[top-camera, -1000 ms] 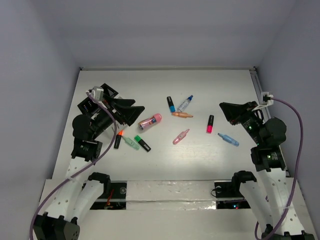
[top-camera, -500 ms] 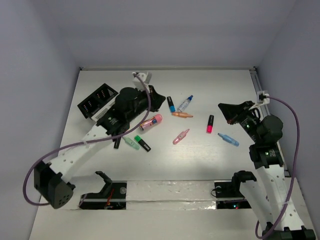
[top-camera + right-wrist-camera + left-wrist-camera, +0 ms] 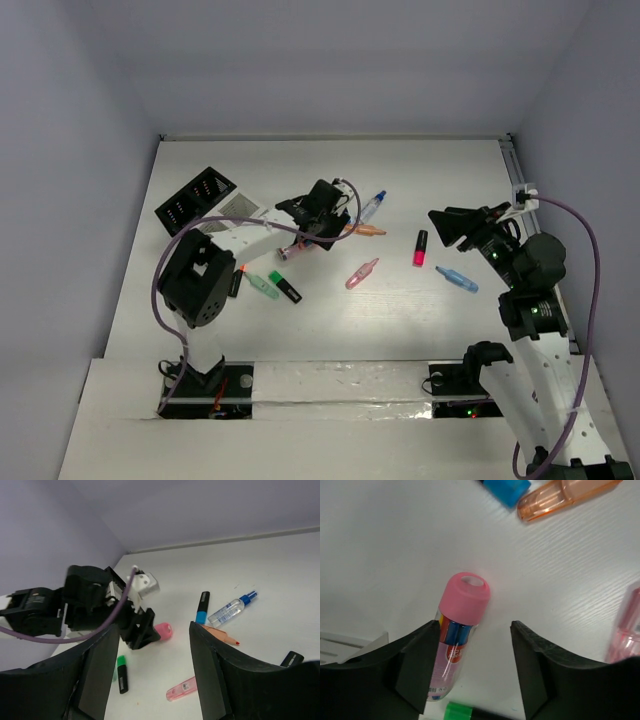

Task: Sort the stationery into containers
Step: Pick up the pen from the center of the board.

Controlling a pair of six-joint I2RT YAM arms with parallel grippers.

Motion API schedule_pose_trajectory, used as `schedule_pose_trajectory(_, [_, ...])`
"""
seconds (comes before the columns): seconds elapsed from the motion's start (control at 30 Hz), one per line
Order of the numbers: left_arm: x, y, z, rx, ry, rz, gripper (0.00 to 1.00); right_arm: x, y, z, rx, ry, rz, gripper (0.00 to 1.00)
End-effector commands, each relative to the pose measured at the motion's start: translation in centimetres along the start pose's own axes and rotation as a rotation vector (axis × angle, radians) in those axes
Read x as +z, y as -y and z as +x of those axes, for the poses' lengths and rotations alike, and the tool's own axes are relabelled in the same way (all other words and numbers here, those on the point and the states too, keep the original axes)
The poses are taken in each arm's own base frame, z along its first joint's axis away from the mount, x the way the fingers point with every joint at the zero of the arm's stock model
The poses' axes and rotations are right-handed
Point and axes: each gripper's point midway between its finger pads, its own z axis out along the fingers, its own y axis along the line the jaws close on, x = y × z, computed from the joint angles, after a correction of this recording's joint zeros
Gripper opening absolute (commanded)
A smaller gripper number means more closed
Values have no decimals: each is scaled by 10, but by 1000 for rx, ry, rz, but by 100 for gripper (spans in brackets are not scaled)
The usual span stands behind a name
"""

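The left pincer (image 3: 474,630) is hovering low over the middle of the white desk (image 3: 400,330) with its black jaws standing apart and gripping nothing. A translucent marker with a pink cap (image 3: 454,640) is lying flat beneath it, close against one jaw, though I cannot tell whether they are touching. A translucent orange pen (image 3: 367,230) and a clear pen with a blue cap (image 3: 368,207) are lying just beyond, toward the far edge. The right pincer (image 3: 443,225) is hanging above the right side of the desk, its jaws parted and empty, near a red-pink marker with a black cap (image 3: 420,247) and a light blue marker (image 3: 456,279). A black compartmented organiser box (image 3: 195,198) and a white slatted box (image 3: 235,207) joined to it are sitting toward the far-left corner, well apart from the pink-capped marker.
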Motion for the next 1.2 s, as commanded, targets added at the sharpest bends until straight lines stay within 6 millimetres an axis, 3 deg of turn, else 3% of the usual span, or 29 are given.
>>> schedule_pose_trajectory(0.0, [-5, -7, -21, 95, 26, -22, 59, -2, -4, -10, -42, 36, -1, 65])
schedule_pose_trajectory(0.13, [10, -3, -12, 125, -16, -3, 61, -2, -6, -8, -42, 29, -4, 71])
schedule_pose_trajectory(0.4, [34, -27, -1, 69, -68, -11, 61, -3, -7, -10, -47, 35, -9, 74])
schedule_pose_trajectory(0.67, [52, -14, 24, 73, -145, 42, 55, -3, -5, -10, -46, 37, 4, 74])
schedule_pose_trajectory(0.77, [53, -15, 23, 67, -143, 36, 30, -4, -5, -11, -46, 38, 3, 74])
schedule_pose_trajectory(0.8, [52, -15, 19, 61, -134, 35, 6, -4, -5, -10, -46, 39, 5, 74])
schedule_pose_trajectory(0.87, [48, -16, 7, 46, -98, 33, 0, -3, -4, -10, -45, 36, 6, 74])
schedule_pose_trajectory(0.97, [21, -16, -40, -5, 51, 49, 0, -2, -4, -10, -44, 36, 6, 74])
schedule_pose_trajectory(1.07, [-33, -25, -113, -100, 292, 64, 0, 0, -1, -7, -39, 27, 10, 74])
schedule_pose_trajectory(1.1, [-63, -30, -136, -127, 384, 64, 0, 0, -1, -7, -39, 26, 10, 74])
schedule_pose_trajectory(1.17, [-100, -55, -172, -223, 541, 12, 0, 1, 0, -6, -36, 21, 13, 74])
